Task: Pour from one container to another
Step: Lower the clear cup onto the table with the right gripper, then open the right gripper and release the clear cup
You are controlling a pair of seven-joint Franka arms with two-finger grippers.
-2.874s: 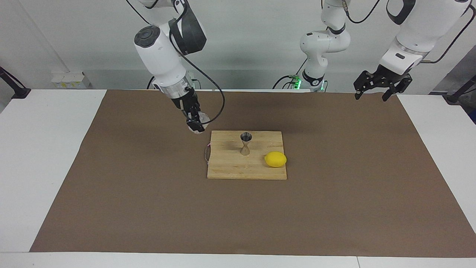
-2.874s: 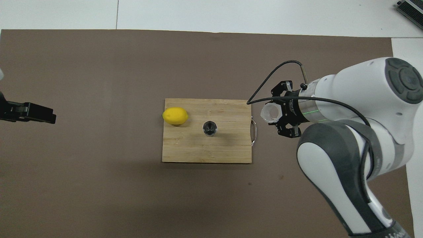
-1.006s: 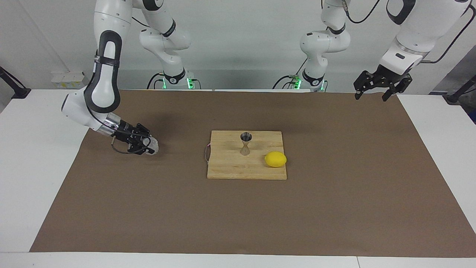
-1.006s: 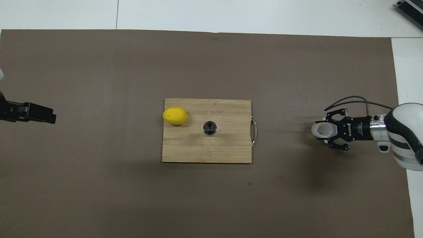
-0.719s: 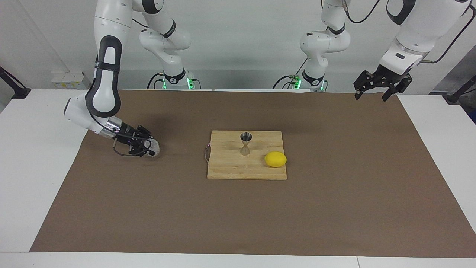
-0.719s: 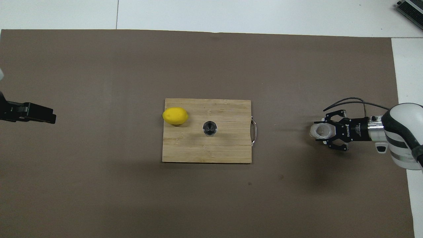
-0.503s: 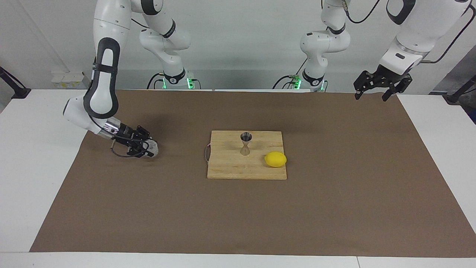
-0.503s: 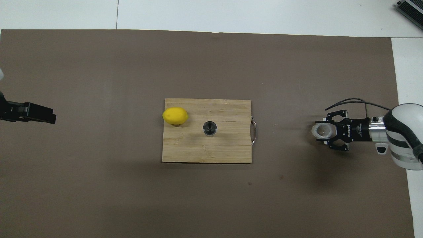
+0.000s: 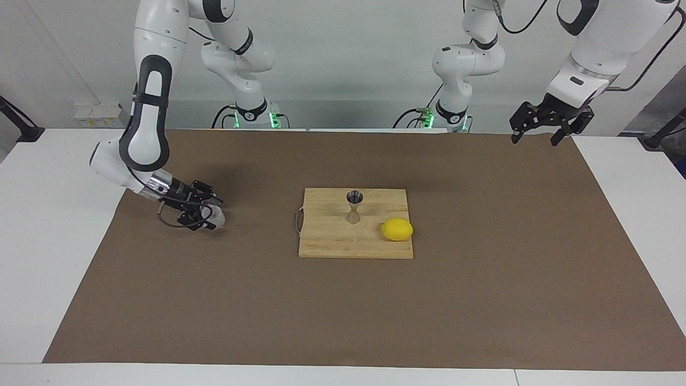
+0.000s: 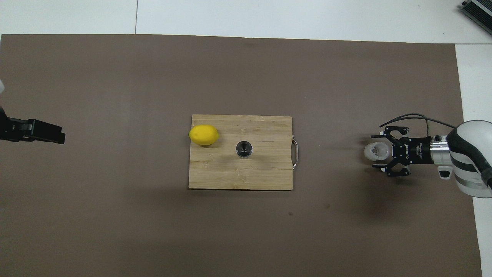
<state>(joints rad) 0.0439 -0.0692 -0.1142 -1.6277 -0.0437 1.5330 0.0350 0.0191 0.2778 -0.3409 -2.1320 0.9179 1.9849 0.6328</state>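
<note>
Glass cup [image 10: 376, 151] now sits on the brown mat [image 10: 115, 215] at the right arm's end of the counter, well apart from the cutting board [image 10: 215, 177], with the right end effector [image 10: 378, 151] spread open around it. Half a second ago those fingers were closed on the cup's walls; they have since parted, so the cup stands free between them on its own base. Three seconds back the same arm held the cup up beside the board, close to the jigger [image 9: 353, 206], so the cup has been carried away from the board and set down since then.

The jigger stands upright on the board in the same spot as in every earlier picture, with the lemon [image 9: 397, 229] beside it toward the left arm's end. Whether anything is in the jigger cannot be told from either view.

The left end effector [image 9: 538, 133] waits open above the middle of the mat's edge on its own side, and it has not moved.

Judged from this, the pouring looks finished and the release is the closing step: what probably remains is for the right arm to draw back clear of the cup without knocking it over.
</note>
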